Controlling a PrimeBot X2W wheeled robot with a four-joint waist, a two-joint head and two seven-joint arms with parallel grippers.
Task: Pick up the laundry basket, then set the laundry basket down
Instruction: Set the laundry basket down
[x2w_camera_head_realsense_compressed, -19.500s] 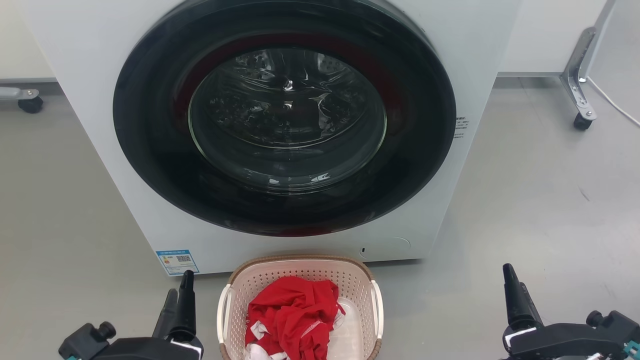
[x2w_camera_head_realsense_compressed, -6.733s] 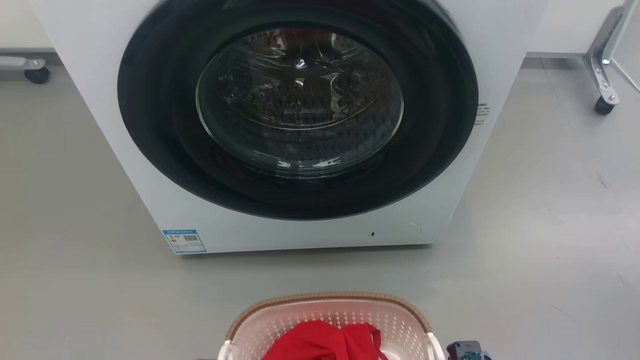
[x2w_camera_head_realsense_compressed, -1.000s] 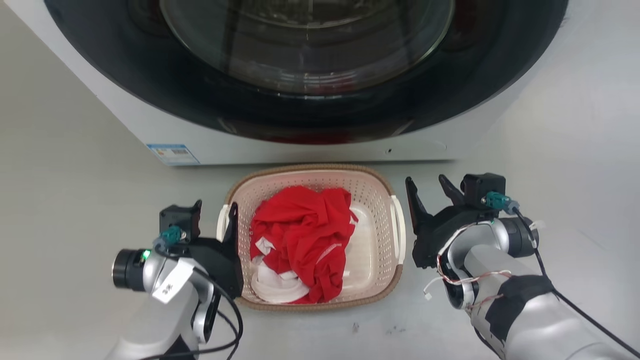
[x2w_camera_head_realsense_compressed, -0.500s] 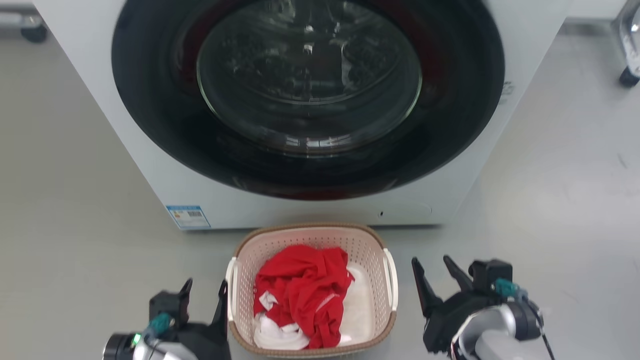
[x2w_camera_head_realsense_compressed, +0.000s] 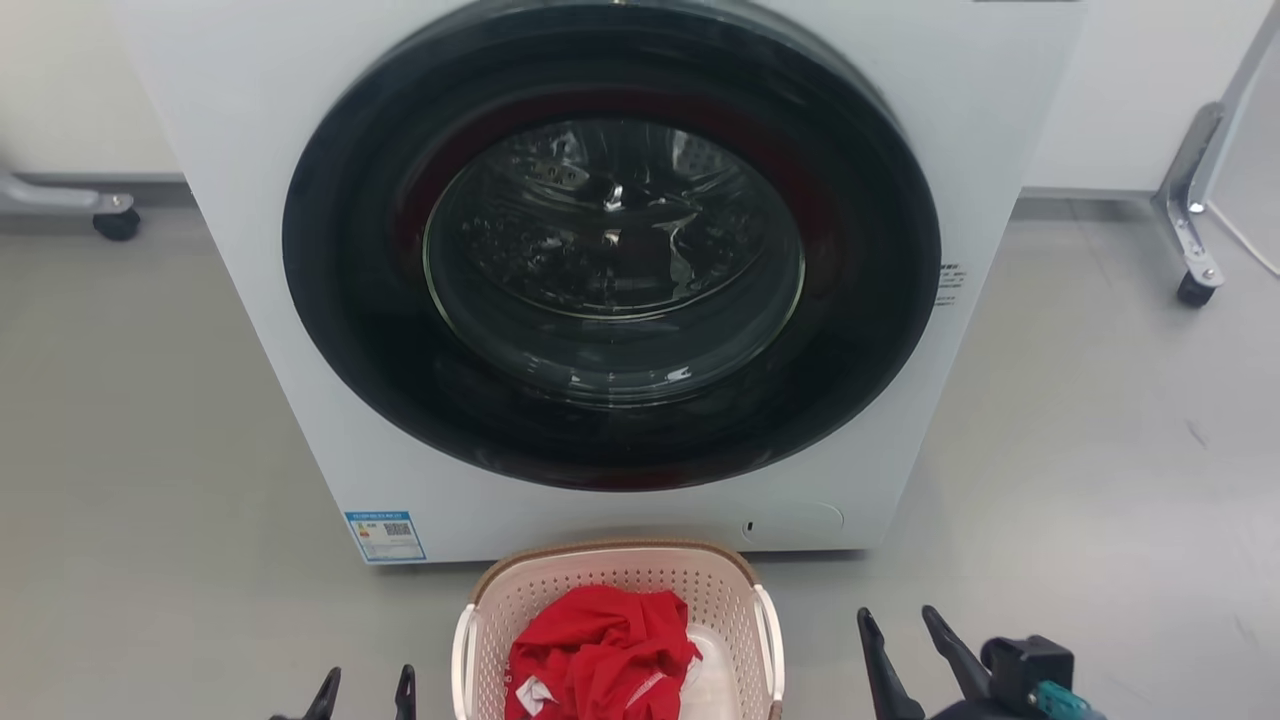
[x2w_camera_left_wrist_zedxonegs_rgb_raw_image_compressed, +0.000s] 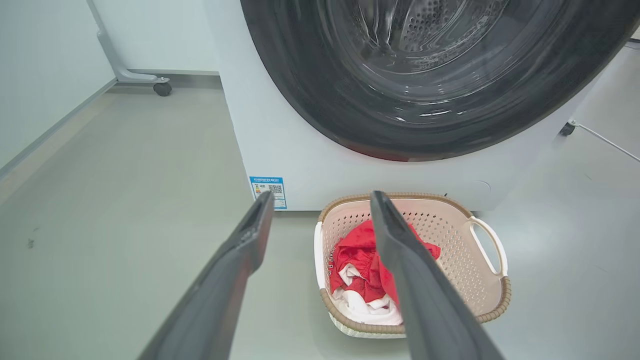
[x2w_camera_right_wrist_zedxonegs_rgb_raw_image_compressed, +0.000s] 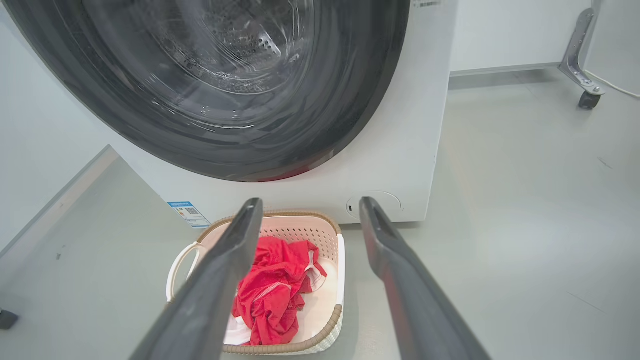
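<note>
Pale perforated plastic laundry basket (x2w_camera_head_realsense_compressed: 615, 570) sits on floor (x2w_camera_head_realsense_compressed: 150, 450). Left gripper (x2w_camera_head_realsense_compressed: 365, 695) and right gripper (x2w_camera_head_realsense_compressed: 896, 620) have drawn clear of it, jaws apart. Set-down judged complete.

Left gripper (x2w_camera_head_realsense_compressed: 368, 674), right gripper (x2w_camera_head_realsense_compressed: 895, 616): long dark tapered fingers; teal connector (x2w_camera_head_realsense_compressed: 1052, 696) on right.

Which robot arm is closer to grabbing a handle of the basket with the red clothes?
Left, probably. The left gripper is open and sits nearer the left handle of the laundry basket than the open right gripper sits to the other side. Lifting it likely needs both, though.
</note>
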